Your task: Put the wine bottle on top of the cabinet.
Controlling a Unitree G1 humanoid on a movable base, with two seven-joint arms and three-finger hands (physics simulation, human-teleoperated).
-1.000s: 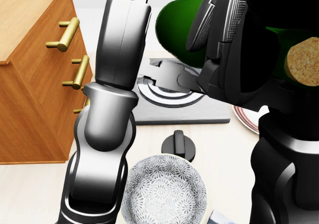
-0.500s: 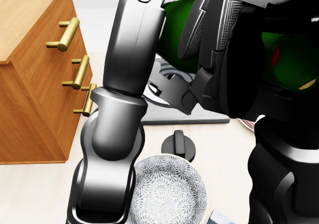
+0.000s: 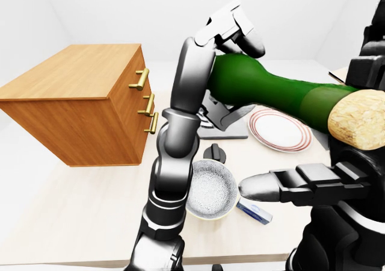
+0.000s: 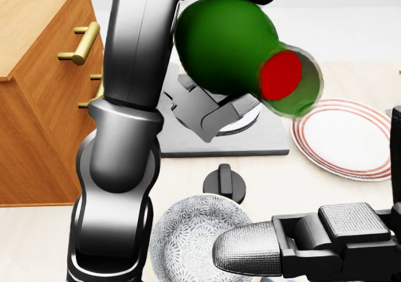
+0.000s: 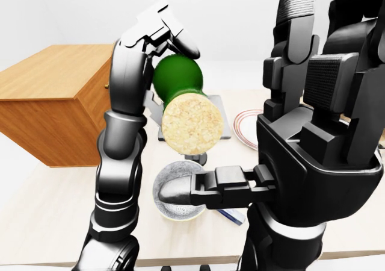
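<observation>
Left hand (image 3: 237, 27) grasps the wine bottle (image 3: 264, 90), fingers clenched over its fat green body. Bottle is held in the air, lying roughly level, cork end (image 3: 355, 123) pointing toward the camera. It sits right of the wooden cabinet (image 3: 78, 102) in the left-eye view, at about the height of the cabinet top, not on it. Right hand (image 5: 313, 144) is released, fingers spread, one finger (image 4: 250, 249) stretched out flat below the bottle, apart from it. On the table (image 3: 72, 205) right of the cabinet: patterned bowl (image 3: 210, 190), red-rimmed plate (image 3: 280, 129).
</observation>
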